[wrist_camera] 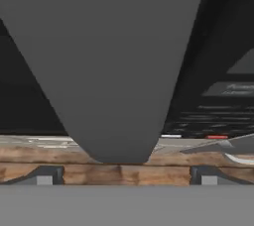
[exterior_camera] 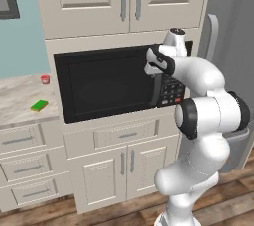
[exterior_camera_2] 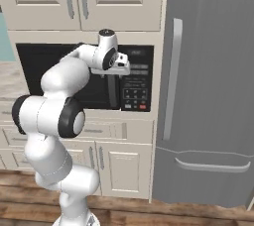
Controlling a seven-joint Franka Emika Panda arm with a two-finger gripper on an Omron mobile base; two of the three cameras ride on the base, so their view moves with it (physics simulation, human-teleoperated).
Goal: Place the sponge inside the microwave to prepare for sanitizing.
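The sponge (exterior_camera: pixel 39 105), green on top, lies flat on the marble counter (exterior_camera: pixel 15 96) left of the microwave. The black microwave (exterior_camera: pixel 106 81) is built in under the upper cabinets and its dark glass door is closed. My gripper (exterior_camera_2: pixel 117 73) is up against the top of the door's black handle (exterior_camera_2: pixel 114 93), beside the button panel (exterior_camera_2: pixel 135 91). In the hand view the handle (wrist_camera: pixel 114 61) looms large and grey between my two fingertips (wrist_camera: pixel 47 175). There my gripper (wrist_camera: pixel 126 175) stands open, one finger on either side of the handle, not clamped on it.
A tiny red cup (exterior_camera: pixel 45 79) stands at the back of the counter, behind the sponge. The grey fridge (exterior_camera_2: pixel 208 86) rises directly right of the microwave. Drawers and cabinet doors (exterior_camera: pixel 124 163) sit below, with wooden floor (exterior_camera_2: pixel 149 212) underneath.
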